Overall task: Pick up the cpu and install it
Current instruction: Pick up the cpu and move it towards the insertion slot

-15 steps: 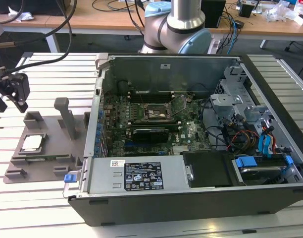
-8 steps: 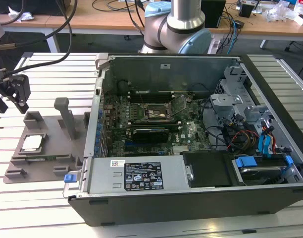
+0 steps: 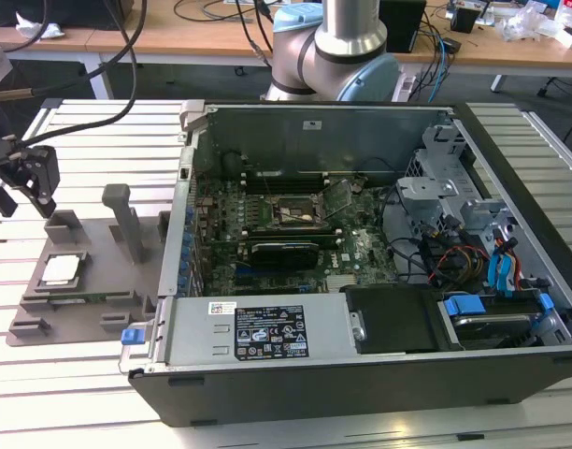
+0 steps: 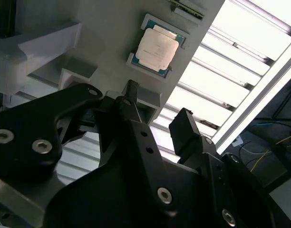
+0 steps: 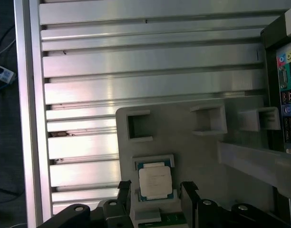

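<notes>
I am hovering my pincer (image 5: 156, 190) over the cpu (image 5: 155, 182), which is lying flat in its recess on the grey holder (image 5: 202, 152) on the table (image 5: 136, 71); jaws are part open, seemingly to straddle it.

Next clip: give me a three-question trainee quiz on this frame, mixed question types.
1. True or false: the gripper is shut on the cpu.
2. The cpu lies: A) in the grey holder; B) in the motherboard socket; C) on the bare slatted table.
3. In the exterior view, on which side of the computer case is the holder?
Key: 1 false; 2 A; 3 the exterior view's left.
</notes>
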